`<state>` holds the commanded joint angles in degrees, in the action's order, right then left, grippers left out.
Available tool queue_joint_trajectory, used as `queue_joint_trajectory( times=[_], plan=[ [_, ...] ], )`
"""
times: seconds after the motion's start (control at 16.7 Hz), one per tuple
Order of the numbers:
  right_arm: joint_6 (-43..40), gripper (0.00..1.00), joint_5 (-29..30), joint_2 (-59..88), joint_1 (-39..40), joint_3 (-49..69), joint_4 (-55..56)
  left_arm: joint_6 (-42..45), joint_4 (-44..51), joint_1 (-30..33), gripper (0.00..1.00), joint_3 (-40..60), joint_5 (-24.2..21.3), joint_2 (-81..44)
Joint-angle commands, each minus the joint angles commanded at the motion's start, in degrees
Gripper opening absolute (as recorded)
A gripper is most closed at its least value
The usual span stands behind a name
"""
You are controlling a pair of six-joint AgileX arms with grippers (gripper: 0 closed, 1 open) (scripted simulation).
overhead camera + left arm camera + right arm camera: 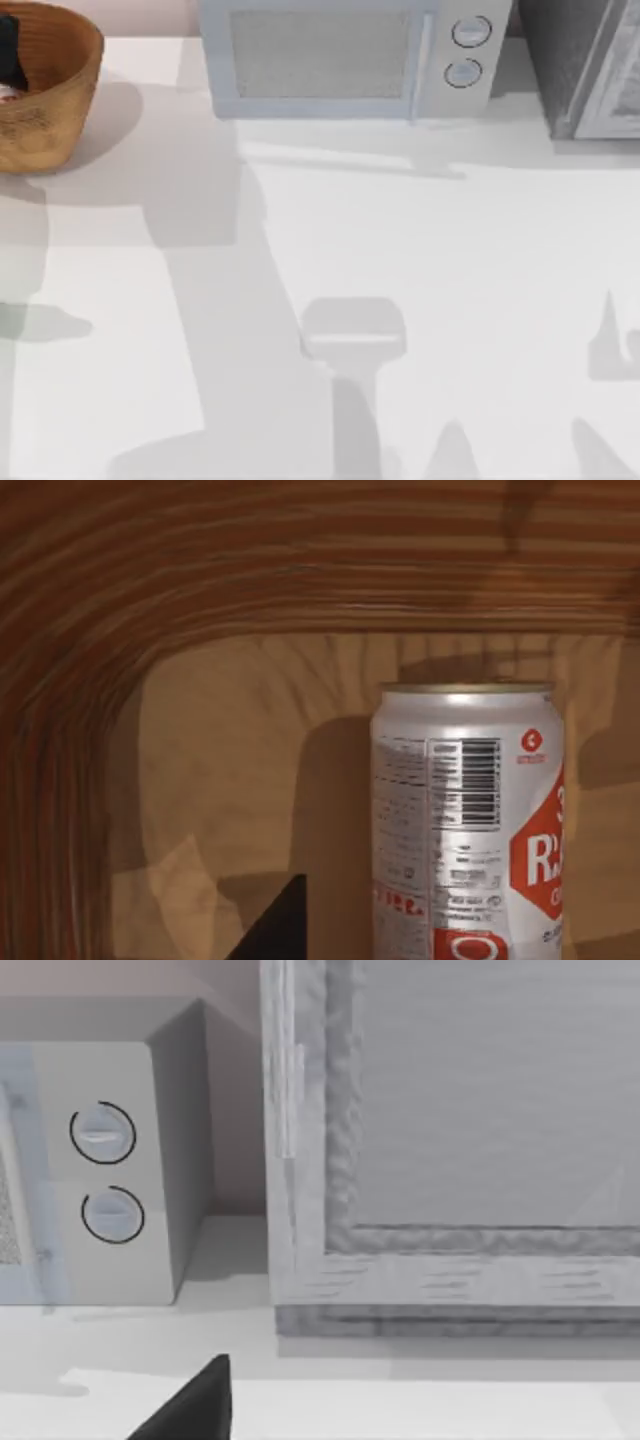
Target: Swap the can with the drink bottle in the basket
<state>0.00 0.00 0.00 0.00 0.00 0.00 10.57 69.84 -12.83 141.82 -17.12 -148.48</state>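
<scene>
Inside the wicker basket (200, 600), your left gripper faces the white-and-red can (465, 820) lying on its side just below; whether its fingers are open, you cannot tell.

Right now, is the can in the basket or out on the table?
In the basket. The left wrist view shows the can lying on its side on the basket's floor.

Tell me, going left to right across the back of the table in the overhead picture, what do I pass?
basket → microwave → grey appliance at the right edge.
</scene>
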Motion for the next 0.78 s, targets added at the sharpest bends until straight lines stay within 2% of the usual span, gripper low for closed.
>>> queue_joint_trajectory(
  times=[0.42, 0.78],
  plan=[
    [0.00, 1.00, 0.00, 0.00, 0.00, 0.00, 0.00, -1.13, -6.95, 1.15, 1.00, -3.15, 0.23, -3.41],
    [0.00, 1.00, 0.00, 0.00, 0.00, 0.00, 0.00, -1.27, -7.85, 1.30, 1.00, -3.59, 0.25, -3.83]
  ],
)
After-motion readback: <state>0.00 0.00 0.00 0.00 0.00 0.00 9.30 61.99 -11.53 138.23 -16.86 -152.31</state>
